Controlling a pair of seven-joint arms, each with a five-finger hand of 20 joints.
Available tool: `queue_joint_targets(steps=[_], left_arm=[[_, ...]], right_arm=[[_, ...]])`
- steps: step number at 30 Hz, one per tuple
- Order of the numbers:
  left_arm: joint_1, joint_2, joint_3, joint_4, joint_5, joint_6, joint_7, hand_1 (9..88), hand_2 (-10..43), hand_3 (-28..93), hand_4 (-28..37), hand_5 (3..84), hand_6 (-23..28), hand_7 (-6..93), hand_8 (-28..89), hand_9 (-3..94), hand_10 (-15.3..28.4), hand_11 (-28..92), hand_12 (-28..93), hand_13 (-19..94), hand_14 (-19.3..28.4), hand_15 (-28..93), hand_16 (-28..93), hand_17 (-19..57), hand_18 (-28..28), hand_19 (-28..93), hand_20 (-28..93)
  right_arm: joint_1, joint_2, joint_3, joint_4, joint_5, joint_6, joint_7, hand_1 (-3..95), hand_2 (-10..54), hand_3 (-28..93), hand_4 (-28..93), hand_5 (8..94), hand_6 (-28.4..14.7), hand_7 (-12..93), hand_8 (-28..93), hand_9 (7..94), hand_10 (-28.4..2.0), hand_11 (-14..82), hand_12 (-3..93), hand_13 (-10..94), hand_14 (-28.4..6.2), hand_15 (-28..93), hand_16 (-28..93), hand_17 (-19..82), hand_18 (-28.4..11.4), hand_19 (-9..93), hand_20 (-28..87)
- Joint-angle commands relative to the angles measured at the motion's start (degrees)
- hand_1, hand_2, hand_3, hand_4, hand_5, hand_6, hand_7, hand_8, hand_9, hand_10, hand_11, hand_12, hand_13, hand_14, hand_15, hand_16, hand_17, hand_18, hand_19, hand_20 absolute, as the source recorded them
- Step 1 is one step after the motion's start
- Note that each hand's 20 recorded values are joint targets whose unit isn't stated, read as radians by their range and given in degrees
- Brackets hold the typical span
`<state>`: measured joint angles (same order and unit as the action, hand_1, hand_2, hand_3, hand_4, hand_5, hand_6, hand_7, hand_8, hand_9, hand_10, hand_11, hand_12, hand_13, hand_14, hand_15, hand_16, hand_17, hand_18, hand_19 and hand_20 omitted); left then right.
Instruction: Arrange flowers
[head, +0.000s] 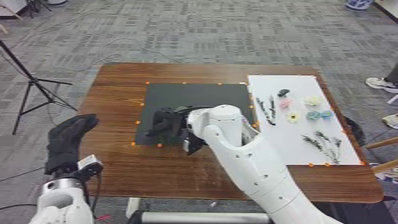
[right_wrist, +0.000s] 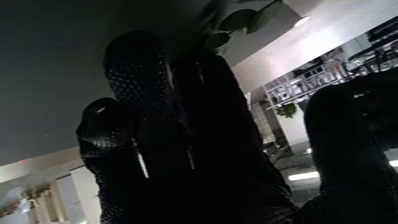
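Your right hand (head: 164, 122) is over the dark mat (head: 200, 92), spread, thumb clear of straight fingers; rounded leaves (right_wrist: 238, 21) sit just beside their tips, perhaps for placing there. Well to its left, your left hand (head: 64, 145) is relaxed and nearly closed. To its right, the white board (head: 264, 85) serves as a supply tray, its dark stems (head: 272, 109), yellow flower (head: 293, 117), cream flower (head: 313, 101) and leafy sprigs (head: 330, 143) laid out, probably for easy picking.
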<state>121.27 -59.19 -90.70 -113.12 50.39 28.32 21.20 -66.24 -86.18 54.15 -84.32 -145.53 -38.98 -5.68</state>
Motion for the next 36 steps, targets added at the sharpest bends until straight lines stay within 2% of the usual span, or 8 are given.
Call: queue_joint_targets(steps=[1,2,3,4,8,22,32,36], left_arm=[[-3.8,-0.18,1.91,0.69,1.24,1.02,-1.91,41.1,6.6,71,-13.6,59.9,4.5,20.5,8,58.3,14.6,25,13,47,15.6,24,-1,16.5,8.5,6,27],[-4.07,-0.13,2.11,0.73,1.35,1.03,-2.1,41.0,6.5,71,-13.6,59.9,4.5,20.4,8,58.3,14.6,25,13,47,15.6,24,-1,16.5,8.5,6,27],[1.43,-0.5,-1.83,0.12,-0.04,-2.56,0.56,41.0,6.5,71,-13.6,59.9,4.5,20.4,8,58.3,14.6,25,13,47,15.6,24,-1,16.5,8.5,6,27],[3.19,-0.72,-3.02,0.04,-0.52,-3.71,1.59,40.9,6.5,71,-13.6,59.9,4.5,20.3,8,58.2,14.6,25,13,47,15.6,24,-1,16.4,8.5,7,27],[2.51,-0.6,-2.2,0.06,-0.11,-3.78,0.74,40.7,6.5,71,-13.6,59.9,4.4,20.4,8,58.2,14.5,25,13,46,15.7,24,-1,16.1,8.8,7,27],[2.23,-0.49,-0.72,0.2,0.19,-4.24,-0.15,40.5,6.0,71,-13.7,59.6,3.4,21.0,8,58.4,14.3,24,13,46,16.0,24,-1,15.2,9.2,8,26],[3.21,-0.12,-1.46,-0.18,0.1,-4.7,-0.3,40.3,6.0,71,-13.6,59.7,3.2,21.0,8,58.5,14.2,24,14,47,16.0,24,-1,14.8,9.3,8,26],[3.88,-0.05,-2.11,-0.59,0.13,-4.58,-0.69,40.0,5.9,71,-13.4,59.6,3.2,21.0,8,58.5,14.2,24,14,47,16.0,25,-1,14.7,9.3,9,26]], right_arm=[[0.51,0.16,0.73,0.35,-0.62,0.48,0.45,20.0,16.7,53,-15,53.3,-7.2,9,-8,51.5,-14.7,6.0,7.9,69,-18.8,61,26,35,-27.8,87,52],[0.44,0.05,0.75,0.37,-0.62,0.55,0.47,20.0,16.7,53,-15,53.3,-7.2,9,-8,51.5,-14.7,6.0,7.9,69,-18.8,61,26,35,-27.8,87,52],[0.43,-0.02,0.63,0.43,-0.53,0.62,0.5,20.0,16.7,53,-15,53.3,-7.2,9,-8,51.6,-14.8,6.0,7.9,69,-18.8,61,26,35,-27.8,87,52],[0.4,-0.09,0.66,0.39,-0.48,0.61,0.48,19.9,16.7,53,-15,53.3,-7.2,9,-8,51.6,-14.8,6.0,7.9,69,-18.8,61,26,35,-27.9,87,52],[0.53,0.1,0.25,0.03,-0.37,0.74,0.44,20.2,16.4,53,-15,53.5,-7.0,9,-8,51.6,-14.8,6.0,7.9,69,-18.8,61,26,35,-27.9,87,52],[1.81,0.55,0.58,-1.83,4.12,0.94,3.71,21.1,15.5,53,-15,52.5,-2.7,12,-10,49.1,-16.2,5.7,8.7,69,-18.2,61,26,35,-28.2,87,52],[0.62,6.08,0.56,-6.93,11.49,2.33,5.95,21.4,15.4,52,-15,52.8,-1.5,13,-10,49.2,-17.1,5.7,9.1,69,-18.0,61,26,35,-28.2,87,52],[-0.66,9.0,0.1,-8.94,13.2,2.44,6.79,21.0,15.6,52,-15,54.2,-4.6,11,-9,57.7,-15.1,7.2,8.9,70,-18.0,61,26,36,-28.1,88,52]])
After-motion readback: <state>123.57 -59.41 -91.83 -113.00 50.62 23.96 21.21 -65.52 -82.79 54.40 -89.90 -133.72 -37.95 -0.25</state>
